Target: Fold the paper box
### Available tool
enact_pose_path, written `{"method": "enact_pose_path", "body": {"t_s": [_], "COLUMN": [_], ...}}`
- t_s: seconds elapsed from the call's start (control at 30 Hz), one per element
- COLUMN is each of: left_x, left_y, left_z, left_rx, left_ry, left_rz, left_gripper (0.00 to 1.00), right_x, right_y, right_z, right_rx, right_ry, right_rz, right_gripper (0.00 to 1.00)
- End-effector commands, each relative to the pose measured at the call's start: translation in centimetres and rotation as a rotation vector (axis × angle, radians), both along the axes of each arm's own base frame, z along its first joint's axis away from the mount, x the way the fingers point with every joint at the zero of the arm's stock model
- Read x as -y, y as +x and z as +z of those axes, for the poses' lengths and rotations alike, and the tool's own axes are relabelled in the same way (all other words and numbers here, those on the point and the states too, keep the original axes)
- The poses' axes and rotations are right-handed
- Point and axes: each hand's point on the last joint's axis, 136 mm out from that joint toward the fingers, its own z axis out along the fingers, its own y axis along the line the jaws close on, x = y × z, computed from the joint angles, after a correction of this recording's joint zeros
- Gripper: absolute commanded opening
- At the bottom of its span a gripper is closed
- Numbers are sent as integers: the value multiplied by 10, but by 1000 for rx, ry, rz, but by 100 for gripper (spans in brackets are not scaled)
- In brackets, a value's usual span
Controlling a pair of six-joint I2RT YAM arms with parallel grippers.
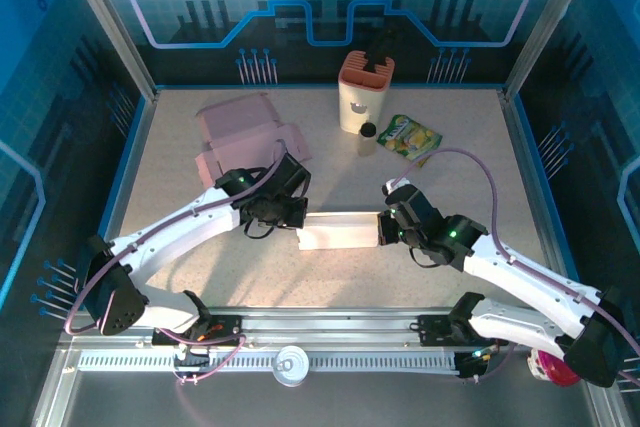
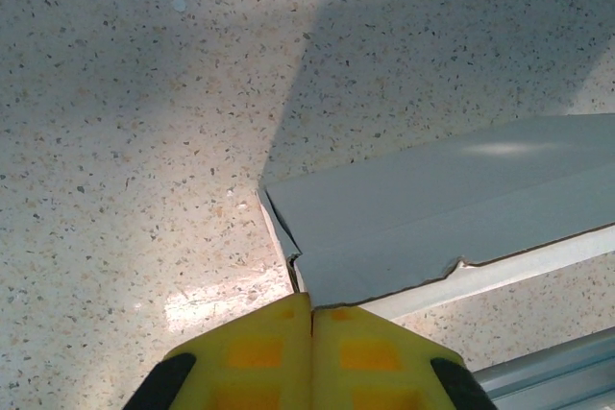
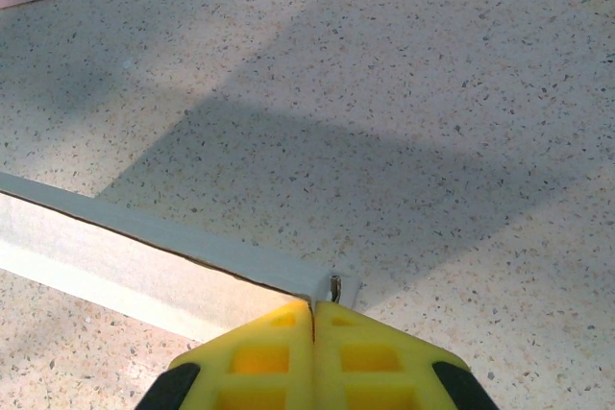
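Observation:
The paper box (image 1: 340,230) is a long white piece held up in the air above the middle of the table, its long sides folded up. My left gripper (image 1: 297,215) is at its left end, and my right gripper (image 1: 383,227) is at its right end. In the left wrist view the yellow fingertips (image 2: 279,333) are pressed together, with the corner of a raised box panel (image 2: 432,218) running into their seam. In the right wrist view my right gripper (image 3: 313,304) is shut the same way on the end of a thin upright box wall (image 3: 144,256).
A flat pink cardboard sheet (image 1: 245,137) lies at the back left. A peach-coloured holder (image 1: 365,92), a small black cap (image 1: 368,130) and a green-yellow packet (image 1: 412,135) stand at the back centre. A metal rail (image 1: 320,332) runs along the near edge.

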Motion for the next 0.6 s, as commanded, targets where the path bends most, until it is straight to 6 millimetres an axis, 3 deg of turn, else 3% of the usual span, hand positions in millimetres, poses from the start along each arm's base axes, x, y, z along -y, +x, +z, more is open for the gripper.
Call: {"method": "enact_pose_path", "body": {"t_s": [0.0, 0.57], "left_x": [14, -2], "left_y": [3, -4], "left_z": [7, -18], "left_rx": [-12, 20], "left_ry": [-73, -44], "left_rz": [6, 22], "left_gripper": [0, 0], "right_x": [-6, -3], "right_y": [-5, -5], "right_z": [0, -15], "right_rx": [-21, -28], "right_ry": [-3, -22], "right_rz": [37, 30], "right_gripper": [0, 0]}}
